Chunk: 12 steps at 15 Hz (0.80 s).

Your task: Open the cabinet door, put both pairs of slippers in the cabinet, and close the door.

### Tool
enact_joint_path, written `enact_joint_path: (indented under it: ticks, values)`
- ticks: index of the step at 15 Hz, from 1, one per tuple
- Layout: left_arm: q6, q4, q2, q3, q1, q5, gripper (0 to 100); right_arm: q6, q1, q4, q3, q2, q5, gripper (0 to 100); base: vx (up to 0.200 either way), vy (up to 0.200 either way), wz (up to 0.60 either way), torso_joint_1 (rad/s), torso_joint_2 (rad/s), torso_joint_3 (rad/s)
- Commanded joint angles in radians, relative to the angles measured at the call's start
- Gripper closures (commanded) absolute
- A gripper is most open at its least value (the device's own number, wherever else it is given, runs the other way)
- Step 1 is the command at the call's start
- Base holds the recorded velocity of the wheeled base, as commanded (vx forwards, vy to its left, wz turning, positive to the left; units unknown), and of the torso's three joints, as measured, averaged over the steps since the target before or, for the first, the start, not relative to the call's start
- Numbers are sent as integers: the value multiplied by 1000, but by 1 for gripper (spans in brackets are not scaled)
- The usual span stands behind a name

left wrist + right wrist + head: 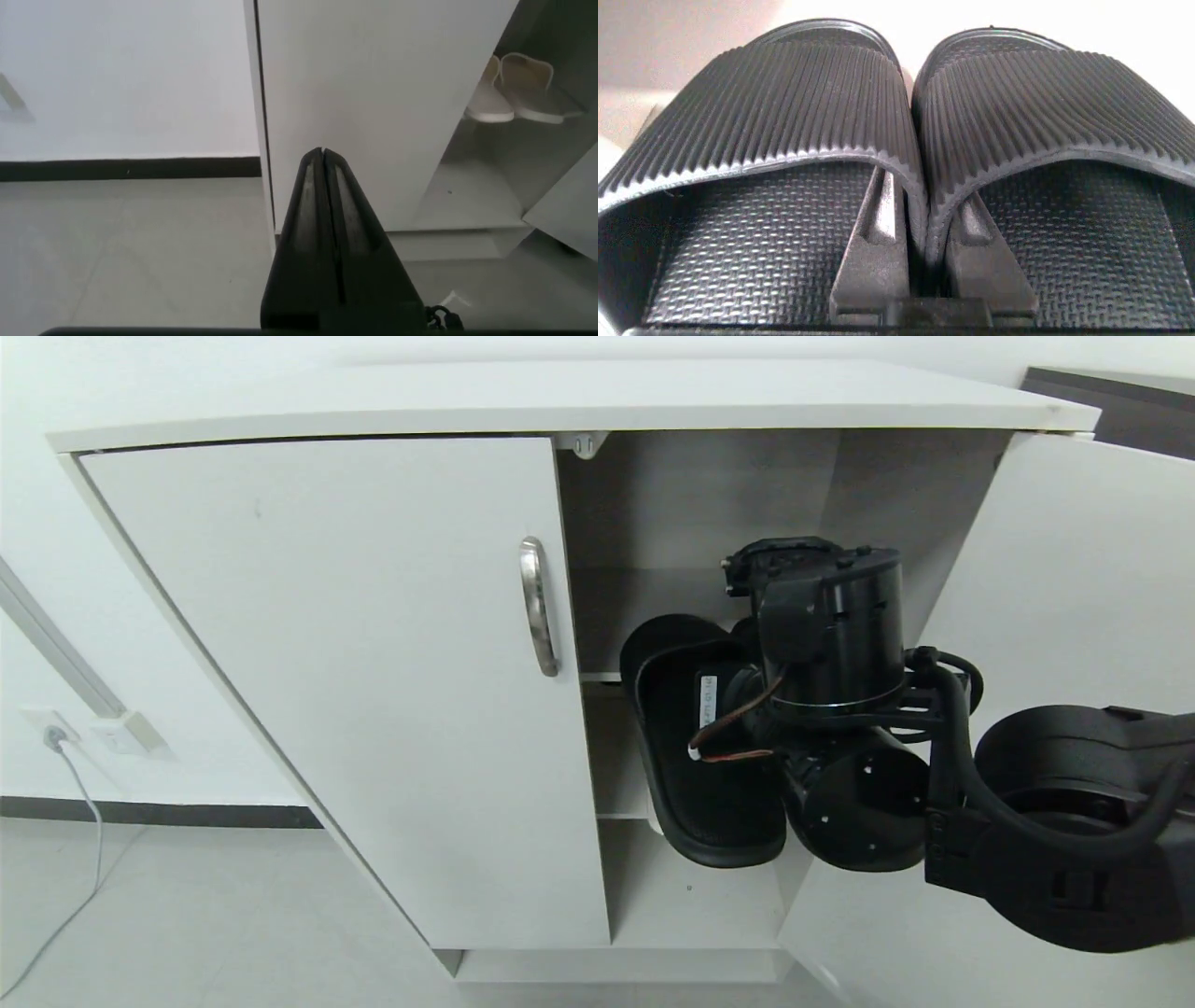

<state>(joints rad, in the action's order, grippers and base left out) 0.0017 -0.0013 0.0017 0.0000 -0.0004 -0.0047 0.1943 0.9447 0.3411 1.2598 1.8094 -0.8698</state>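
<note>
One pair of black slippers (709, 756) is held in the right gripper (924, 247), which is clamped on their adjoining inner walls, at the open right half of the white cabinet (560, 401). A white pair (514, 89) lies inside it. The left gripper (322, 163), fingers together, is held above the pale grey floor (140, 252), which is bordered by dark skirting (131, 169) under a white wall (56, 569).

No readable text. White label (709, 702) against black slippers (719, 803): print too small to read.
</note>
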Motion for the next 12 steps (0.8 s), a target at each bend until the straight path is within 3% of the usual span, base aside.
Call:
enact_joint_path:
  ticks: [1,2,5,12]
  values:
    - [0,0,0,0,0,0,100,1,0,-1,-2,-2,2,100,200,0,0,7,7,2]
    - [0,0,0,0,0,0,100,1,0,-1,-2,-1,2,100,200,0,0,7,2,-2]
    - [0,0,0,0,0,2,100,1,-10,-1,13,18,9,100,0,0,0,0,0,0]
    - [-2,0,0,0,0,2,100,-10,-72,-14,181,140,14,100,0,0,0,0,0,0]
